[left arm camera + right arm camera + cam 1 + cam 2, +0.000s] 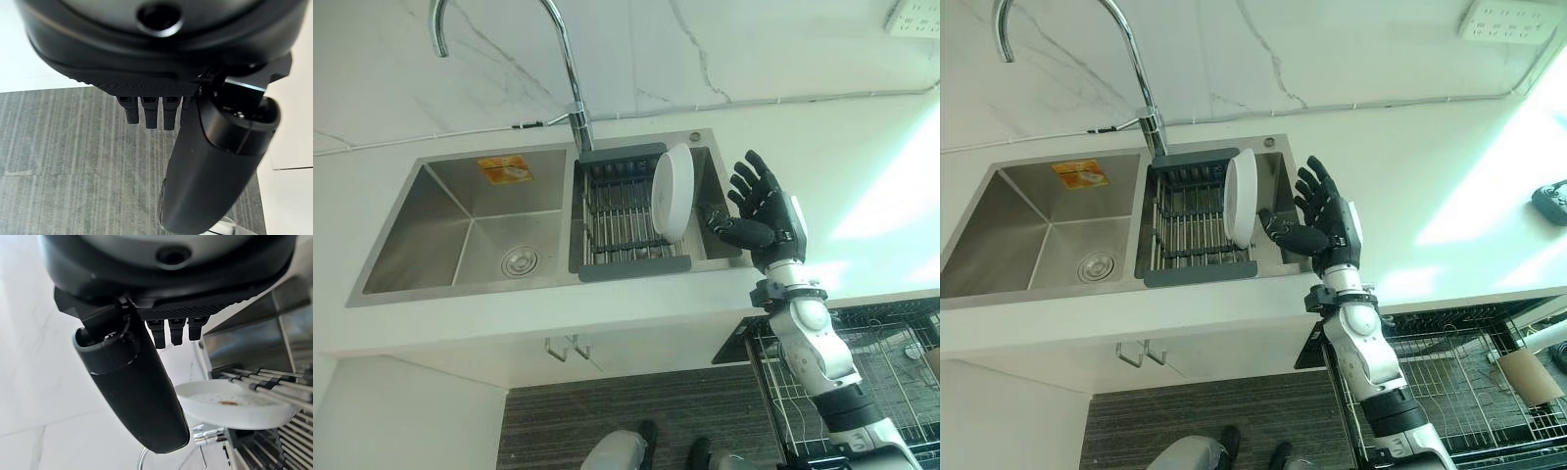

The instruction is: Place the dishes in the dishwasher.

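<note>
Pulled-out dishwasher rack [1469, 392], wire-built, sits at 5 o'clock in the head views, below the white desk [862, 166] edge, with a brown cylindrical item [1531, 376] lying in it. Right hand [759, 211] is raised over the desk at 3 o'clock, just beside the sink's right rim; fingers [751, 176] are spread and straight, released, grasping nothing. White plate [673, 192] stands on edge in the dark drying rack [622, 220] set in the right basin of the steel double sink [470, 230], just to the 9 o'clock side of that hand and apart from it; the right wrist view shows food specks on the plate's face. Curved tap [563, 59] rises at 12 o'clock behind the sink. Left hand [195, 161], in its own wrist view, hangs over striped grey floor [63, 147], fingers straight and released.
</note>
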